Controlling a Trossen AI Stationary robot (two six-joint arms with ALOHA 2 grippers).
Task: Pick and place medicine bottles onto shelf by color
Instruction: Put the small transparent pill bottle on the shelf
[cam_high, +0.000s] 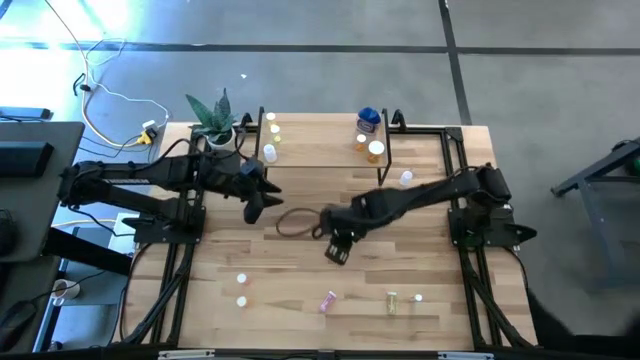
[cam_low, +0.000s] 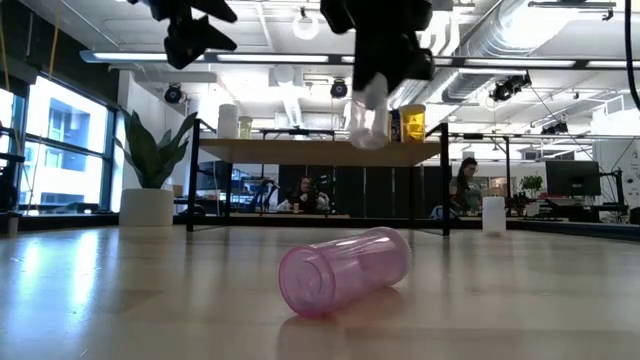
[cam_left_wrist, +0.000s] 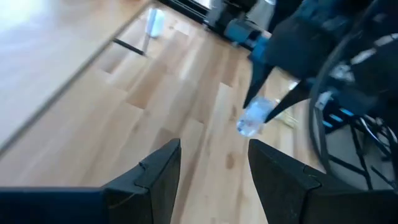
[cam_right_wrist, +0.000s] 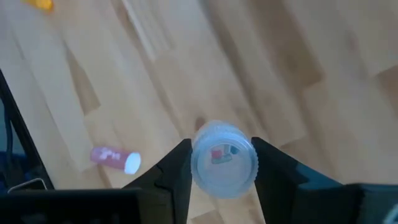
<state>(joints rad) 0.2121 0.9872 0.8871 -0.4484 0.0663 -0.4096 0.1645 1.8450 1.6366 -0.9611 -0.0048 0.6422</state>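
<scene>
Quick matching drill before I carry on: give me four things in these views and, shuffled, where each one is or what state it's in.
1. clear bottle
2. pink bottle
3. blue bottle
4. left gripper

a. standing on the shelf
b. open, holding nothing
c. lying on its side on the table
d. clamped in the right gripper, off the table

Pairs: 1-d, 2-c, 3-a, 4-b

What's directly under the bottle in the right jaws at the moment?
Bare tabletop lies under the clear bottle in the right gripper; the pink bottle lies off to one side. The spot straight below is empty.
</scene>
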